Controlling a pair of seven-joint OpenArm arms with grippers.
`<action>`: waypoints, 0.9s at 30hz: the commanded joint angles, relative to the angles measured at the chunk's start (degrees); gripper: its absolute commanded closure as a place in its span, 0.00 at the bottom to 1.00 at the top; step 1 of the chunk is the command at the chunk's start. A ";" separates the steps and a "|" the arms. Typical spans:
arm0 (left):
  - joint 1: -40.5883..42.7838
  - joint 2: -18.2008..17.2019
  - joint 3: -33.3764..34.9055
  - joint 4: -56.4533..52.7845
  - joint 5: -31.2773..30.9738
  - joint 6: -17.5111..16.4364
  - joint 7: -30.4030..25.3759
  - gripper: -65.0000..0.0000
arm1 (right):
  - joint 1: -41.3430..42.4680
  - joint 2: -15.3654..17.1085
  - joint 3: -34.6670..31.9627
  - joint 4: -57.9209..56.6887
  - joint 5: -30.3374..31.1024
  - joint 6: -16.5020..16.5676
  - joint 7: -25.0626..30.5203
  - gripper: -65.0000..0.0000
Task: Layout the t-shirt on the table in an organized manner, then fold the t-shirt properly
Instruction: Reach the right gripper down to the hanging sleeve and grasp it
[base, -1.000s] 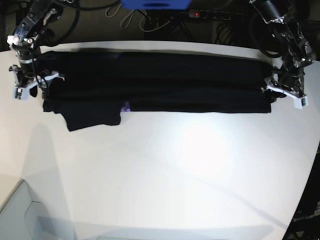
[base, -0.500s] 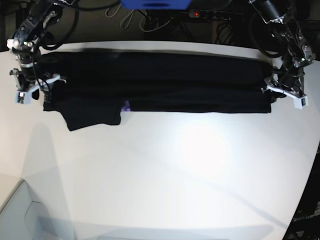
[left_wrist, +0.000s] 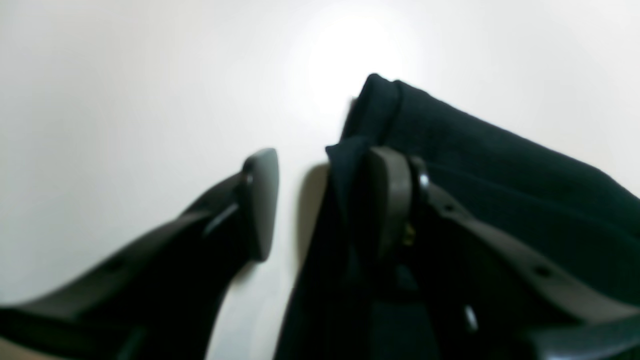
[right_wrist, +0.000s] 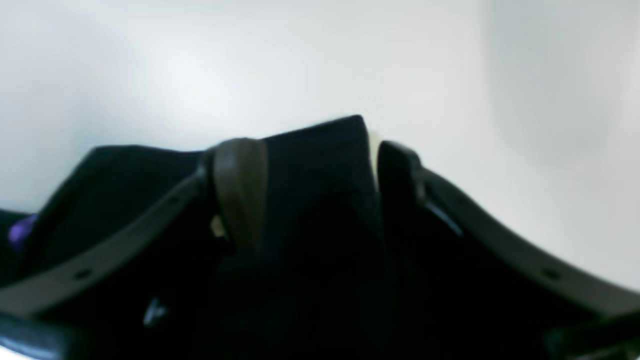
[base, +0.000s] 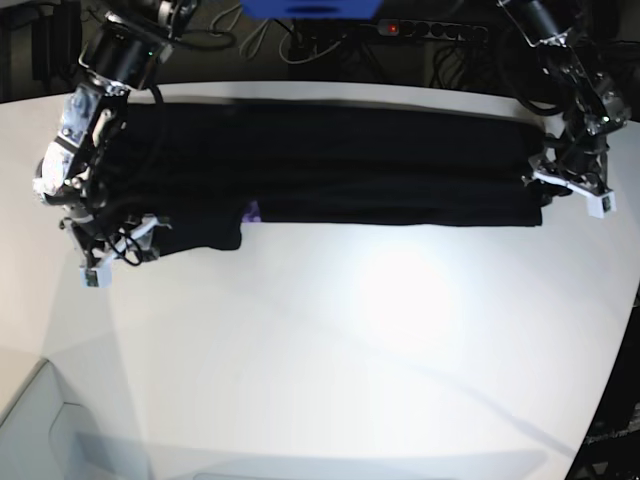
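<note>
At the left side of the base view, the right gripper has come down from the far end of the t-shirt to the sleeve, which sticks out toward the front. In the wrist view, black cloth fills the space between its jaws, but a thin bright gap shows beside one finger, so the hand seems loosened around the sleeve, not pinching it. The t-shirt lies as a long dark band across the far part of the table, with a small purple patch at its front edge. At the right end, the left gripper rests as before, jaws apart, only one finger touching the hem. I judge the sleeve is the next part to fold in
</note>
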 joint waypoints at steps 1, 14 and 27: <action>0.13 -0.29 -0.08 0.24 0.77 0.27 1.66 0.56 | 1.85 0.83 0.02 -0.40 0.88 0.04 1.41 0.45; 0.04 -0.29 -0.08 0.15 0.86 0.27 1.66 0.56 | 4.93 3.73 0.10 -11.74 0.88 -0.05 6.68 0.45; -0.05 -0.29 -0.08 -0.02 0.86 0.27 1.66 0.56 | 3.70 3.47 0.10 -13.06 0.96 0.22 6.68 1.00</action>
